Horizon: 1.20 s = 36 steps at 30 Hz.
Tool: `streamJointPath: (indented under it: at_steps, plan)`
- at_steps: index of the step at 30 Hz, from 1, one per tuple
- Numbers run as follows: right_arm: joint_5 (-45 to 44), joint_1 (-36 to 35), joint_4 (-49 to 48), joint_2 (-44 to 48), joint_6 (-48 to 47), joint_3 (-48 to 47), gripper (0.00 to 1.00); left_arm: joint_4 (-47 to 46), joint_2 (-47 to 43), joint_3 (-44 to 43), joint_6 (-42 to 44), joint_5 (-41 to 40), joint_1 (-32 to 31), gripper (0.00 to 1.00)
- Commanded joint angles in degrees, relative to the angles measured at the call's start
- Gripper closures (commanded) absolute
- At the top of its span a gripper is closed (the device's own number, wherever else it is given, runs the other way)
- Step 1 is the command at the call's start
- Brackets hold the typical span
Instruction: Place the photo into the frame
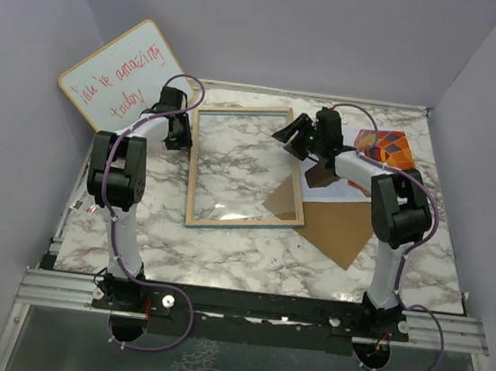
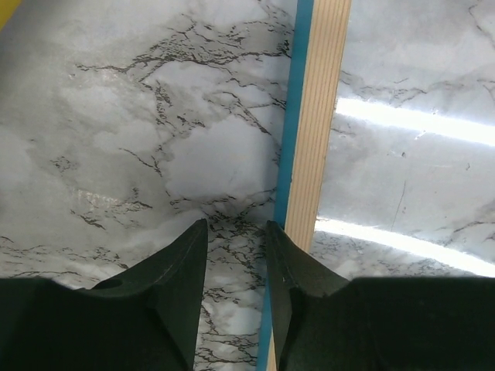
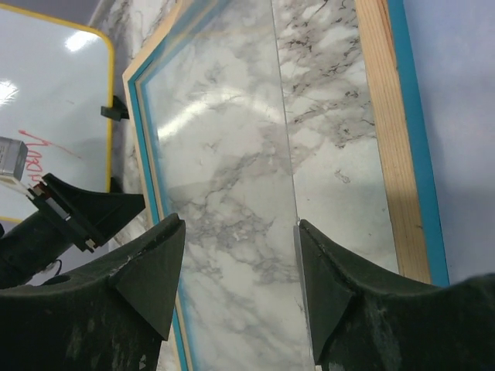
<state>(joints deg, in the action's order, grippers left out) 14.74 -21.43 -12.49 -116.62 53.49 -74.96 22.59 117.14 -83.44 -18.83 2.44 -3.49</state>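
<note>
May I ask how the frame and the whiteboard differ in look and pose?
The frame lies flat on the table; the whiteboard stands tilted at the back left. The frame shows pale wood and sharp corners; the whiteboard has a yellow rim and rounded corners. The frame is see-through; the whiteboard is white with red handwriting. Both are rimmed rectangles.

Photo (image 1: 388,148) seemingly half behind right arm (image 1: 360,169)
</note>
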Motion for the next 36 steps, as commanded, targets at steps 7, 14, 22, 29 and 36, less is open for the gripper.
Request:
streamJointPath:
  at_steps: [7,14,22,29,36]
  plan:
    - [-11.74,-0.45,22.9,1.84,-9.15,-8.73,0.36,0.51,-1.45,0.07,0.33,2.43,-0.29,0.55]
    - [-18.94,-0.45,26.64,3.41,-11.0,-8.33,0.33,-0.33,-1.75,1.0,0.8,2.41,-0.3,0.41]
    - [-19.14,-0.45,27.74,2.58,-14.17,-8.28,0.3,-1.95,-2.82,2.14,1.25,4.72,-0.31,0.33]
    - [-15.24,-0.45,30.67,0.28,-16.01,-9.41,0.31,-2.81,-4.11,2.82,0.64,7.24,-0.3,0.32]
    - [-7.31,-0.45,30.85,-0.01,-17.38,-8.45,0.3,-2.9,-5.64,3.11,-0.57,8.81,-0.3,0.32]
